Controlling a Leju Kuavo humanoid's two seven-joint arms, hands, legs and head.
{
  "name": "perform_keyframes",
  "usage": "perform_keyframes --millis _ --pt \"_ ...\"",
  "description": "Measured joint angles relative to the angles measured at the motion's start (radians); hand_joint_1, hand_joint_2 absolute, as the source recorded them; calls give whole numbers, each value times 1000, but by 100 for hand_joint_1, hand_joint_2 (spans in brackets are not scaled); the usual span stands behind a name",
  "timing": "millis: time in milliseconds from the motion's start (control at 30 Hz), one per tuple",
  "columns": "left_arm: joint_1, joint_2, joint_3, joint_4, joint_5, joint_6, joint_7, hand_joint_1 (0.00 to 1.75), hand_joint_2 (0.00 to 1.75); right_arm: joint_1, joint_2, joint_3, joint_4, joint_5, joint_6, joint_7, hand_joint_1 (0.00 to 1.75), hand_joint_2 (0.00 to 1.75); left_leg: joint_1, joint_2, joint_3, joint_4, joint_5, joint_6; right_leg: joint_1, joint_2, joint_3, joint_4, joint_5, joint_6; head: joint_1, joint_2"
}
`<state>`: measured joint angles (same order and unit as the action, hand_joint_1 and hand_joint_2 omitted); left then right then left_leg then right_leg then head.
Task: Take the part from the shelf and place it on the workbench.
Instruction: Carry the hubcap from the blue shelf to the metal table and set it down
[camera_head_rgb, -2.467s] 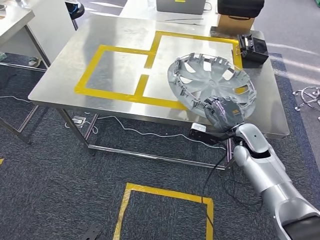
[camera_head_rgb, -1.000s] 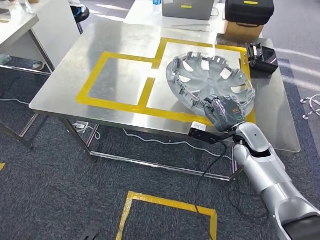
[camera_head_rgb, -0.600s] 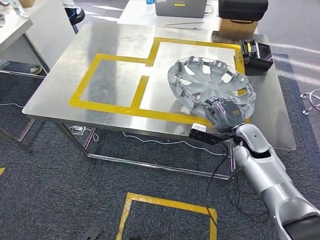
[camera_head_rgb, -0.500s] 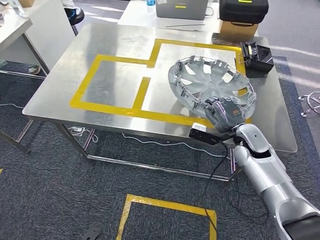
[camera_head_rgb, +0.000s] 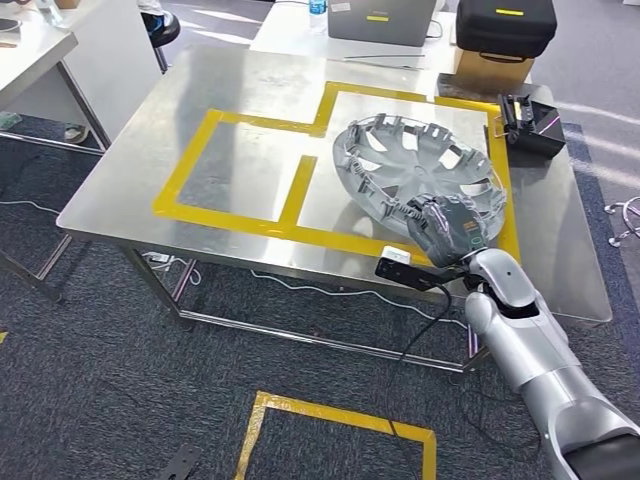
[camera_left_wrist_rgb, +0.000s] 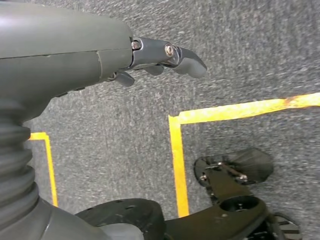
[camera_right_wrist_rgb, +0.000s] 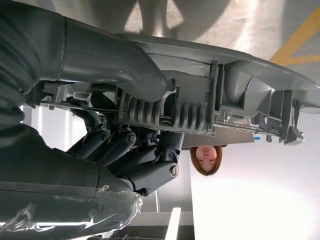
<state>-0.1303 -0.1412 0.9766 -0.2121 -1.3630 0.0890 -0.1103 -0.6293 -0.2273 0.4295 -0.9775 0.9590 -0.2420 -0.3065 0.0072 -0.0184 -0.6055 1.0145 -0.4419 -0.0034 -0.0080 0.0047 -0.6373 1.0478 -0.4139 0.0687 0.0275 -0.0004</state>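
The part is a silver-grey wheel cover (camera_head_rgb: 419, 170), tilted over the right yellow-taped box of the steel workbench (camera_head_rgb: 249, 80). My right hand (camera_head_rgb: 447, 228) grips its near rim from the table's front edge. In the right wrist view the thumb (camera_right_wrist_rgb: 113, 55) lies on one face of the wheel cover's rim (camera_right_wrist_rgb: 234, 75) and the dark fingers (camera_right_wrist_rgb: 124, 145) curl under the ribbed inner side. I cannot tell whether its far edge touches the table. My left hand (camera_left_wrist_rgb: 162, 55) hangs over the carpet, fingers apart, holding nothing.
A black device (camera_head_rgb: 530, 122) sits at the table's right edge, a black case (camera_head_rgb: 506, 25) on a box and a laptop (camera_head_rgb: 381, 20) at the back. A small black box with a cable (camera_head_rgb: 396, 270) hangs at the front edge. A person (camera_right_wrist_rgb: 206, 157) stands beyond.
The whole picture has drifted as the camera moved. My right hand keeps its hold on the wheel cover, which stays over the right taped box.
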Motion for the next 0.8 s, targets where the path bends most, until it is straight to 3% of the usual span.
perform_keyframes --millis 167,233,300,333,367,400,467,533,633,700,800 --pt "-2 1 0 0 0 0 -1 0 175 -4 0 0 -2 0 0 0 175 175 0 3 -7 5 -7 -22 2 1 8 -18 -10 -30 -6 0" --pt "-2 1 0 0 0 0 -1 0 175 -4 0 -1 -3 0 0 2 175 175 1 6 -42 75 -47 -32 -1 0 12 -23 -10 -41 -7 0" --pt "-2 0 0 0 0 0 -1 0 175 -3 1 -1 -4 0 0 2 175 175 2 7 -111 204 -101 -38 -1 0 13 -23 -13 -47 -8 0" --pt "-1 0 0 0 0 0 -1 0 175 -2 2 -1 -4 0 0 2 175 175 2 7 -141 254 -112 -39 -1 1 15 -23 -14 -48 -9 0" --pt "-1 0 0 0 0 0 -1 0 175 -1 2 0 -4 0 0 1 175 175 2 7 -157 274 -104 -39 -1 1 17 -23 -16 -49 -9 0" --pt "-1 0 0 0 1 0 -1 0 175 -1 3 0 -4 0 0 1 175 175 2 7 -154 256 -76 -37 -1 2 21 -23 -19 -48 -9 0" --pt "-2 1 0 0 1 0 -1 0 175 0 3 0 -4 0 1 0 175 175 2 8 -104 134 5 -32 -1 3 31 -23 -26 -42 -10 0" --pt "-2 1 0 0 1 0 -1 0 175 -4 3 0 -4 0 1 1 175 175 2 8 -56 27 42 -24 3 5 33 -20 -33 -33 -10 0" --pt "-2 1 0 0 1 -1 -1 0 175 -9 3 0 -4 0 1 1 175 175 1 7 -45 1 35 -8 5 6 32 -24 -36 -18 -10 0" --pt "-3 2 0 0 1 -1 -1 0 175 -10 4 0 -4 0 1 0 175 175 4 6 -40 -3 34 4 3 5 22 2 -57 -9 -7 0" --pt "-3 2 0 0 1 -1 -1 0 175 -9 5 0 -4 0 1 0 175 175 4 4 -32 -5 30 16 3 4 -62 181 -141 -1 0 0"
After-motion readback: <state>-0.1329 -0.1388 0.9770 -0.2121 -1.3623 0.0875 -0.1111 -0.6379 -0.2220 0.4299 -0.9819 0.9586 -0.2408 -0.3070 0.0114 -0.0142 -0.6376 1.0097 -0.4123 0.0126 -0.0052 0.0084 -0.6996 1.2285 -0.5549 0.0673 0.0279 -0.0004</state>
